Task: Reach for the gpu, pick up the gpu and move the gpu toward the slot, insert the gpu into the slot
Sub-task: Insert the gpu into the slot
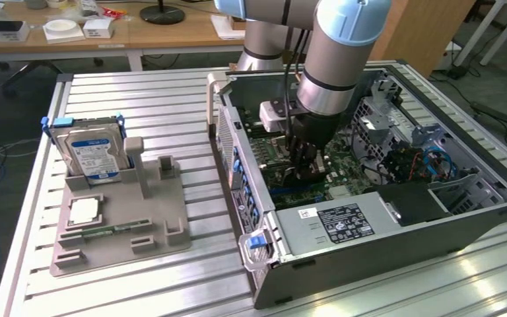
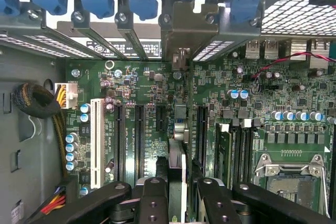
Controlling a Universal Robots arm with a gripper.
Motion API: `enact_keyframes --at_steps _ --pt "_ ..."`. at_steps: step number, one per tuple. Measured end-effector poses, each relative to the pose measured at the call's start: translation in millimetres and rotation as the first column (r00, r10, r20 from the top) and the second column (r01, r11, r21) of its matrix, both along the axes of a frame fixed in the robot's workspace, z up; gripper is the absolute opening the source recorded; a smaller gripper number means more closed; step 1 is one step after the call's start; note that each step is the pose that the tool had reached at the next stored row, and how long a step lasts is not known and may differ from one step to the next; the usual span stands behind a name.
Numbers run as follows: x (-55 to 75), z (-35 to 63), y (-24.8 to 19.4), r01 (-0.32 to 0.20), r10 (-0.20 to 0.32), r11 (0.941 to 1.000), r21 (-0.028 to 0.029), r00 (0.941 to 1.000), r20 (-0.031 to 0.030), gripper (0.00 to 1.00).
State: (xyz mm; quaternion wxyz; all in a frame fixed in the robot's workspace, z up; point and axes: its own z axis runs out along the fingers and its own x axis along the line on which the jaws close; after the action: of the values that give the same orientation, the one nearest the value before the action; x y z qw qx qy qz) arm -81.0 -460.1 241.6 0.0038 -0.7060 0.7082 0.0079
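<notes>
Risk of the thin dark circuit card with silvery bracket (image 2: 177, 145) riding skewed and jamming on the green motherboard (image 2: 294, 85) if card edge and connector are misaligned, or of the bracket catching the grey case's rear wall (image 2: 31, 51). Black two-fingered tool (image 2: 177, 198) clamped narrow on the card's top edge, card hanging edge-on between the fingers, down inside the open computer case (image 1: 465, 221), bracket toward the rear.

You are working in a robotics lab or test workshop. Your arm (image 1: 342, 59) stands on a slatted aluminium bench (image 1: 174, 99) over an opened computer case (image 1: 465, 218). A grey parts fixture (image 1: 121, 231) holds a hard drive (image 1: 93, 153). Cluttered wooden desks (image 1: 148, 33) stand behind on grey carpet.
</notes>
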Motion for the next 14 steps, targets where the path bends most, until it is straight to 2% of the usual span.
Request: enact_keyframes --at_steps 14 --pt "0.0 -1.2 1.9 0.000 0.000 1.0000 0.0002 1.0000 0.0001 0.26"
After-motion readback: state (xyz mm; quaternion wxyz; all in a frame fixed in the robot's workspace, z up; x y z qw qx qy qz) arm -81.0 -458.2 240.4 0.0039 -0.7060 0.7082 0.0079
